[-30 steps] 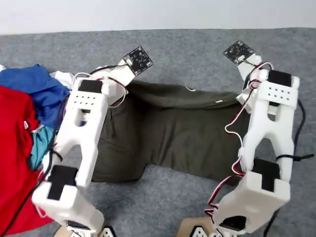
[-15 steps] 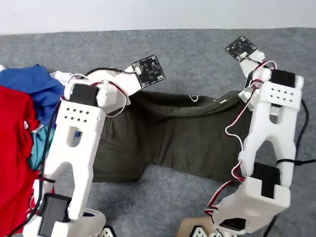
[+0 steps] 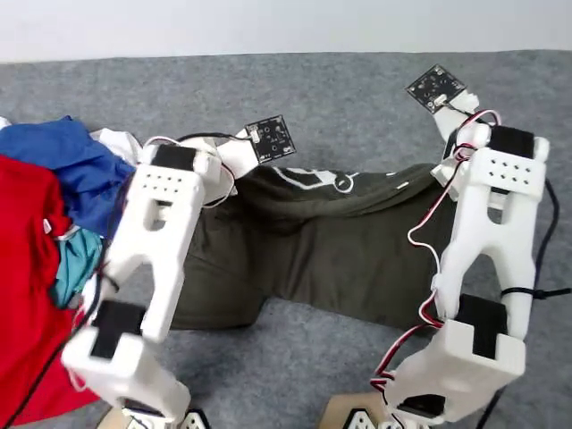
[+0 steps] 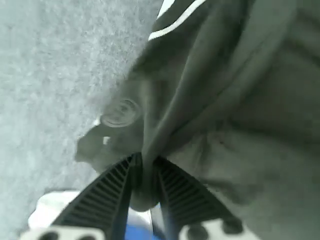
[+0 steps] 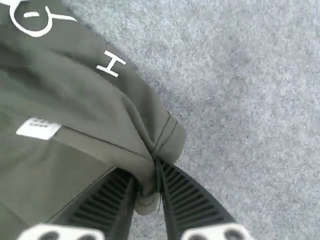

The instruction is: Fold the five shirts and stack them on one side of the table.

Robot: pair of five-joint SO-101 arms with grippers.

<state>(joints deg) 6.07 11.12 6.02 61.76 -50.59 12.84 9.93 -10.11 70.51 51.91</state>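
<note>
olive shirt | long axis left-right | both jaws pinching far edge

A table topped in grey, felt-like fabric spreads wide. A plain pale wall runs behind its far edge.

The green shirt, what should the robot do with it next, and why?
Probably draw the far edge of the green shirt toward its near edge, folding it in half: the left arm and right arm each have jaws shut on that far edge, and the rest lies flat.
</note>
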